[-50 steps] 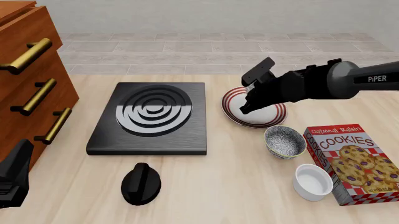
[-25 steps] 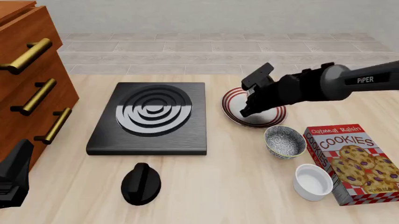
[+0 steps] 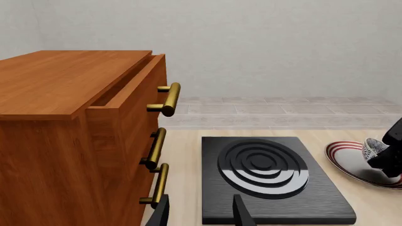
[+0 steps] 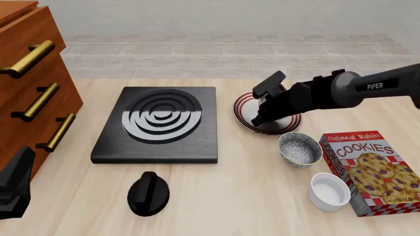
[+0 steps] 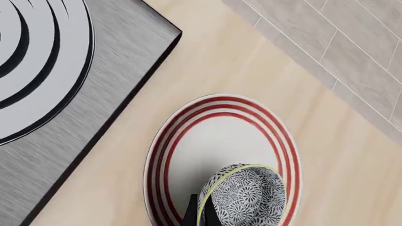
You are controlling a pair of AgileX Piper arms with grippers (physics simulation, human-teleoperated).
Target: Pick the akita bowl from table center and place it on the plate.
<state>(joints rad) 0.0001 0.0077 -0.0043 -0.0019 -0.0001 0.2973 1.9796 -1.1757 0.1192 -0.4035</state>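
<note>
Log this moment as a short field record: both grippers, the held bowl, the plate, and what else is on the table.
right gripper: shut on the akita bowl, holding it by the rim
akita bowl: over the plate; contact cannot be told
plate: right of the black stove slab
left gripper: open, fingers apart, holding nothing, near the wooden drawers
second speckled bowl: on the table, nearer than the plate
other items: white bowl, cookie box, black knob
</note>
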